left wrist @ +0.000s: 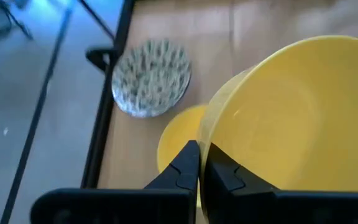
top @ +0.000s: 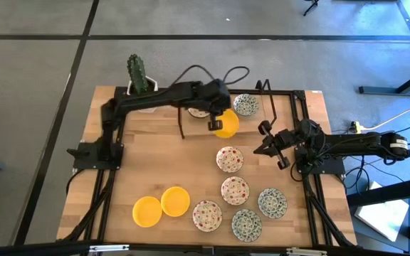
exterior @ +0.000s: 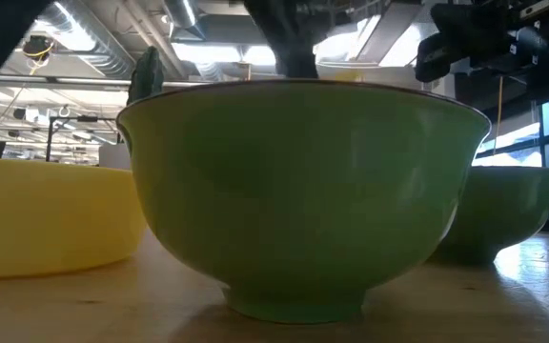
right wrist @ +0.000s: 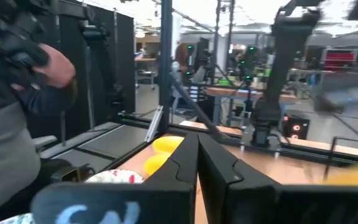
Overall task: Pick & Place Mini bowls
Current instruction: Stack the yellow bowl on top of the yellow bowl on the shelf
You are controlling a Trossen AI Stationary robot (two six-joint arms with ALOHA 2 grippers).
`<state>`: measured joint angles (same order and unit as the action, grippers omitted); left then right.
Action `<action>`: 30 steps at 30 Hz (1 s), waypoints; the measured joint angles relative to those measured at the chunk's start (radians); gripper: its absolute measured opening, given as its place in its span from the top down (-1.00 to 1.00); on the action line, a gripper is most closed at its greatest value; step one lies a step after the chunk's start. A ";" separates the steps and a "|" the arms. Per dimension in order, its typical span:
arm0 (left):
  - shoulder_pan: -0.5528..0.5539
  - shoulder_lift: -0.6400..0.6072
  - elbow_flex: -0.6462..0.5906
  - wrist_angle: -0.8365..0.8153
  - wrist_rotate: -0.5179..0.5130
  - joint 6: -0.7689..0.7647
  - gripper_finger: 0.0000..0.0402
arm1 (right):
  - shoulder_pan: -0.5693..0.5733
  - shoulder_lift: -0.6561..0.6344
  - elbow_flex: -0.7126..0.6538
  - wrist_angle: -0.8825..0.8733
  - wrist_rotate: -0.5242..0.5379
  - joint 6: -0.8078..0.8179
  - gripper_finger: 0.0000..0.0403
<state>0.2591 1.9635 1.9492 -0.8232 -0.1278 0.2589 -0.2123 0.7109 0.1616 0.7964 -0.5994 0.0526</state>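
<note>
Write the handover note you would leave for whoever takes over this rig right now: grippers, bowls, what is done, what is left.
Left gripper: shut on the rim of a yellow bowl, held at the table's far side beside a green-patterned bowl.
Right gripper: shut, empty, waiting at the right side.
Two yellow bowls sit at the near edge, floral and patterned bowls to their right.
Done: one bowl lifted.
Left: place it; where is unclear.

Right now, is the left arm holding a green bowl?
No, the left fingers are pinched on the rim of a plain yellow bowl, lifted above the table.
</note>
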 joint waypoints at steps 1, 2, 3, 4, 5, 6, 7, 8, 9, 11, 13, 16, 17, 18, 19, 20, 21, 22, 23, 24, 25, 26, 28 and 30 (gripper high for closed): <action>0.015 0.033 0.019 -0.010 0.000 0.006 0.98 | 0.000 0.000 0.000 -0.003 -0.011 0.001 0.94; 0.031 0.062 0.034 -0.012 0.000 0.011 0.98 | 0.000 0.000 0.000 -0.008 -0.024 0.001 0.94; 0.046 0.089 0.042 -0.012 0.001 0.015 0.98 | 0.000 0.000 0.000 -0.013 -0.034 0.001 0.94; 0.059 0.114 0.050 -0.014 0.007 0.016 0.98 | 0.000 0.000 0.000 -0.020 -0.045 0.001 0.94; 0.072 0.137 0.059 -0.015 0.021 0.017 0.98 | 0.001 0.000 0.000 -0.027 -0.054 0.001 0.94; 0.085 0.158 0.069 -0.016 0.034 0.017 0.98 | 0.001 0.000 0.000 -0.031 -0.058 0.001 0.94; 0.094 0.178 0.079 -0.015 0.040 0.016 0.98 | 0.001 0.000 0.000 -0.031 -0.060 0.001 0.94; 0.103 0.195 0.090 -0.015 0.041 0.016 0.98 | 0.001 0.000 0.000 -0.031 -0.059 0.000 0.94; 0.108 0.208 0.098 -0.016 0.042 0.016 0.98 | 0.001 0.000 0.000 -0.031 -0.059 -0.004 0.94; 0.114 0.232 0.116 -0.011 0.048 0.016 0.98 | 0.001 0.000 0.000 -0.031 -0.059 -0.005 0.94; 0.114 0.250 0.132 -0.017 0.058 0.017 0.98 | 0.001 0.000 0.000 -0.031 -0.059 -0.007 0.94; 0.111 0.267 0.151 -0.023 0.072 0.024 0.98 | 0.001 0.000 0.000 -0.031 -0.058 -0.007 0.94; 0.111 0.268 0.152 -0.029 0.073 0.025 0.98 | 0.001 0.000 0.000 -0.031 -0.058 -0.007 0.94; 0.110 0.268 0.152 -0.034 0.074 0.027 0.98 | 0.001 0.000 0.000 -0.031 -0.058 -0.007 0.94; 0.108 0.268 0.152 -0.034 0.072 0.029 0.98 | 0.001 0.000 0.000 -0.031 -0.057 -0.007 0.94; 0.108 0.268 0.152 -0.037 0.072 0.029 0.98 | 0.001 0.000 0.000 -0.031 -0.057 -0.007 0.94; 0.108 0.268 0.152 -0.042 0.071 0.029 0.98 | 0.001 0.000 0.000 -0.031 -0.057 -0.007 0.94; 0.108 0.268 0.152 -0.042 0.071 0.029 0.98 | 0.001 0.000 0.000 -0.031 -0.056 -0.007 0.94; 0.108 0.268 0.152 -0.041 0.071 0.029 0.98 | 0.001 0.000 0.000 -0.031 -0.056 -0.007 0.94; 0.109 0.268 0.152 -0.041 0.071 0.029 0.98 | 0.001 0.000 0.000 -0.031 -0.057 -0.007 0.94; 0.110 0.268 0.152 -0.041 0.071 0.029 0.98 | 0.001 0.000 0.000 -0.031 -0.056 -0.007 0.94; 0.110 0.268 0.152 -0.042 0.071 0.029 0.98 | 0.001 0.000 0.000 -0.031 -0.055 -0.008 0.94; 0.111 0.268 0.152 -0.045 0.071 0.032 0.98 | 0.001 0.000 0.000 -0.031 -0.039 -0.008 0.94; 0.111 0.272 0.152 -0.042 0.070 0.034 0.98 | 0.001 0.000 0.000 -0.031 -0.022 -0.008 0.94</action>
<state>0.3706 2.2355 2.1017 -0.8647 -0.0578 0.2932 -0.2115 0.7109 0.1616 0.7654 -0.6216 0.0448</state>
